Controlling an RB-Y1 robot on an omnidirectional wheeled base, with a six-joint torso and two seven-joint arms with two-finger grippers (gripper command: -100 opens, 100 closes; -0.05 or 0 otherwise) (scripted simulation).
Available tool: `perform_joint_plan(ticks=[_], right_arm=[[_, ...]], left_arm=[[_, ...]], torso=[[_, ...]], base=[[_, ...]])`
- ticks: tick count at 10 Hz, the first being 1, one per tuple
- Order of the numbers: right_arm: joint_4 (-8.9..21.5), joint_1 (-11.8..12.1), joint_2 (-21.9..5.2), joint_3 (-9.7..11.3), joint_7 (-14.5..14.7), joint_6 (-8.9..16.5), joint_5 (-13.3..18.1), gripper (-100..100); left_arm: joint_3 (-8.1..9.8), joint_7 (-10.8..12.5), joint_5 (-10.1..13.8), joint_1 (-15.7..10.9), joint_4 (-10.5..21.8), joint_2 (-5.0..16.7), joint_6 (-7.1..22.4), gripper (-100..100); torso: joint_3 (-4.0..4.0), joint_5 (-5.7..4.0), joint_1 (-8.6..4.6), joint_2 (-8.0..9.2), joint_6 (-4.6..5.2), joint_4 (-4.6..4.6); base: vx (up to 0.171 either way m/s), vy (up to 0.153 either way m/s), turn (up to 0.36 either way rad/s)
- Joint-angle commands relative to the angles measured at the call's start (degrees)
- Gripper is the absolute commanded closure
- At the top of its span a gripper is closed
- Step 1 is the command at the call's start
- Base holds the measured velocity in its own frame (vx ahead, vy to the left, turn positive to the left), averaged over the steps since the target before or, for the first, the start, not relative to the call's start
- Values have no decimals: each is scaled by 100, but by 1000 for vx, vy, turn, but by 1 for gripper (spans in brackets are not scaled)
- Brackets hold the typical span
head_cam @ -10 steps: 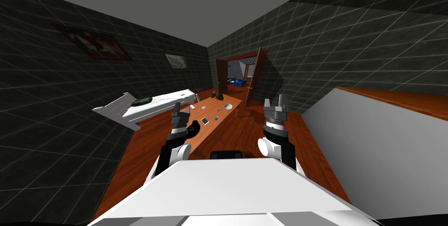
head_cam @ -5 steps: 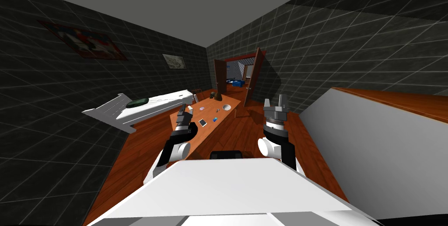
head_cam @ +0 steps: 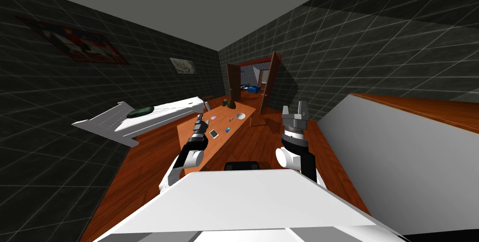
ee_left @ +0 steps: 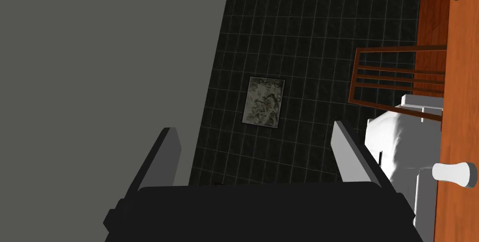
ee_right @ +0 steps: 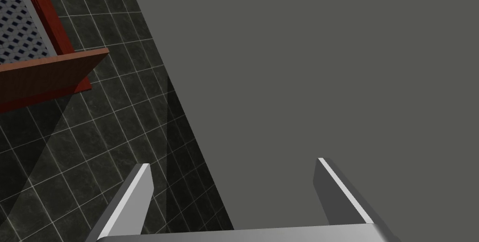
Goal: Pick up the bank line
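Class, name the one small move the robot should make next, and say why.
Probably tilt the left gripper down toward the table: its open fingers point at the wall, and the small white cylinder lies outside them.

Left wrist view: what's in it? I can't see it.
The left pincer is open and empty, pointing at a dark tiled wall with a framed picture. Beside the pincer runs a wooden table carrying a small white object.
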Motion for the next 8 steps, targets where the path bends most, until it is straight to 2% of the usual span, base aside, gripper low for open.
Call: perform_joint_plan(ticks=[1,2,3,4,5,6,7,8], right_arm=[[0,0,0,0,0,0,0,0],[0,0,0,0,0,0,0,0],[0,-1,0,0,0,0,0,0],[0,0,0,0,0,0,0,0],[0,0,0,0,0,0,0,0],[0,0,0,0,0,0,0,0],[0,0,0,0,0,0,0,0],[0,0,0,0,0,0,0,0]], left_arm=[[3,58,37,-33,92,13,191,-100],[43,153,117,-133,273,71,374,-100],[43,153,117,-133,273,71,436,-100],[84,251,200,-237,464,131,644,-100],[84,251,200,-237,464,131,691,-100],[127,353,285,-345,663,190,932,-100],[127,353,285,-345,663,190,954,-100],[171,457,373,-457,870,250,1215,-100]], torso=[[0,0,0,0,0,0],[6,0,0,11,-1,2],[9,-1,0,16,0,4],[11,1,6,20,-1,4],[9,1,5,16,0,4],[11,1,8,19,-1,4],[10,1,5,16,0,4],[10,1,5,17,-1,4]], base=[[49,-46,-13],[39,-45,-47],[32,-27,-11],[48,-30,-39],[39,-23,-20],[47,-30,-39],[45,-31,-22],[53,-45,-46]])
